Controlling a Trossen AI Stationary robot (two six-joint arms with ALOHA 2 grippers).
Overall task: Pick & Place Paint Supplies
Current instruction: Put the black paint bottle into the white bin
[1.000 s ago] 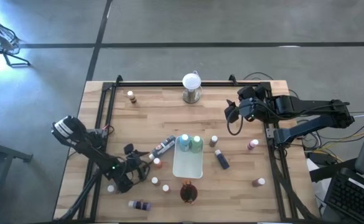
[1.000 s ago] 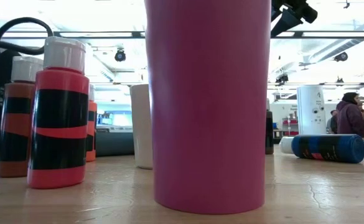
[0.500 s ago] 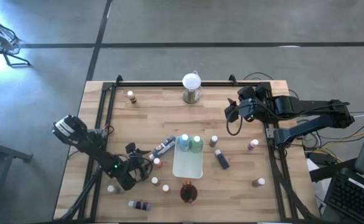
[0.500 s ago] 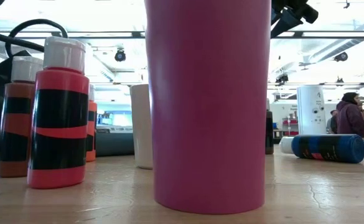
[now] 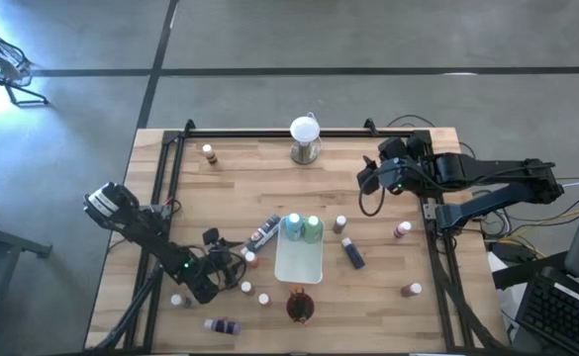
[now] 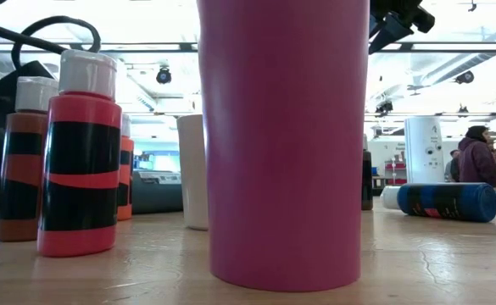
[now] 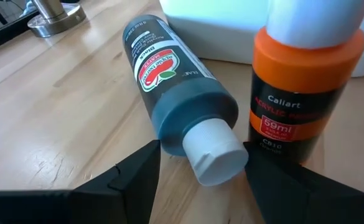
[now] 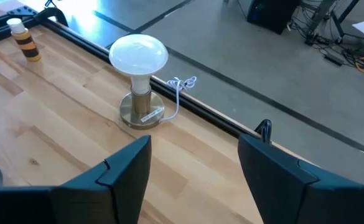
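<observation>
A dark bottle (image 7: 169,81) lies on its side on the table, its white cap (image 7: 216,152) toward my left gripper (image 7: 201,152). That gripper is open, one finger on either side of the cap, touching nothing I can see. An orange bottle (image 7: 300,93) stands upright just beside it. In the high view my left gripper (image 5: 233,259) is left of the white tray (image 5: 299,265), where a teal bottle (image 5: 293,227) and a green bottle (image 5: 314,229) stand at the far end. My right gripper (image 5: 366,180) hangs open, high over the table's far right.
A dark red cup (image 5: 299,307) stands near the front edge. A white globe on a metal base (image 8: 139,81) stands at the far edge. Loose bottles stand or lie around: brown (image 5: 208,151), dark blue (image 5: 352,252), purple (image 5: 222,324), red (image 6: 82,152).
My left gripper has edged toward the table's right, closer to the lying dark bottle.
</observation>
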